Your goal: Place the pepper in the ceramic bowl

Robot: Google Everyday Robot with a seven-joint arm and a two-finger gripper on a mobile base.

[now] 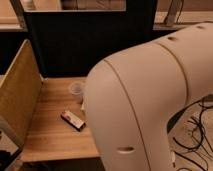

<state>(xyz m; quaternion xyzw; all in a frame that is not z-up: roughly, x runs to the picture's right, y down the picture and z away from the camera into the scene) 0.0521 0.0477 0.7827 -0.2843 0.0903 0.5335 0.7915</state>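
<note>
My arm blocks most of the view, so gripper, pepper & ceramic bowl are out of sight: gripper is part open, can't tell progress, w/ only clear cup & dark packet on tabletop.

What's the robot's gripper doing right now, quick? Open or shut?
Gripper: part open, out of view, somewhere behind the big white rounded arm casing that fills the right of the picture. Whether it holds anything cannot be told.
</note>
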